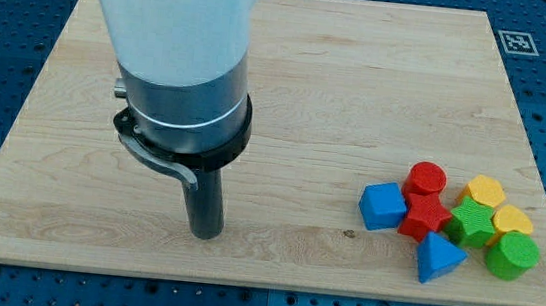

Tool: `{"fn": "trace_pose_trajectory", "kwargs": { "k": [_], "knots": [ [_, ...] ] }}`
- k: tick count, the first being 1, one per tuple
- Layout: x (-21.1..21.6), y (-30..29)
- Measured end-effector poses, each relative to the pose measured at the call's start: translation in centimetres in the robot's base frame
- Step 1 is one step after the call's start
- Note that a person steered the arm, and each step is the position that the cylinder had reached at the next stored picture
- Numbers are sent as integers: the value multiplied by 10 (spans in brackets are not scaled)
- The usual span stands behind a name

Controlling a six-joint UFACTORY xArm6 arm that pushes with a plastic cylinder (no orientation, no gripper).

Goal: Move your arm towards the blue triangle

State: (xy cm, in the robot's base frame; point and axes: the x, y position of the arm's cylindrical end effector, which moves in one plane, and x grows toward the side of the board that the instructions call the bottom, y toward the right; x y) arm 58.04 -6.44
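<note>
Nearest the view's bottom edge sits the blue triangle [438, 257], at the lower side of a cluster by the board's [311, 66] right end, lying at three o'clock from my tip [206, 233] and well apart from it. With no jaws, my tip is a bare rod holding nothing, and nothing stands between. Touching the triangle at twelve o'clock is the red star [424, 217], with the blue cube [382, 206] at ten and green blocks [491, 237] at two.

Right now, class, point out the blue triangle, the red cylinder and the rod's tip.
blue triangle [439, 257], camera view, its upper face.
red cylinder [427, 177], camera view, its round top.
my tip [206, 233], camera view, the rod's very end, far left of the blocks.
</note>
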Motion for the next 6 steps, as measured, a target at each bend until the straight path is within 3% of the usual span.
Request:
{"fn": "trace_pose_trajectory", "kwargs": {
  "k": [6],
  "knots": [
    [-25,1]
  ]
}}
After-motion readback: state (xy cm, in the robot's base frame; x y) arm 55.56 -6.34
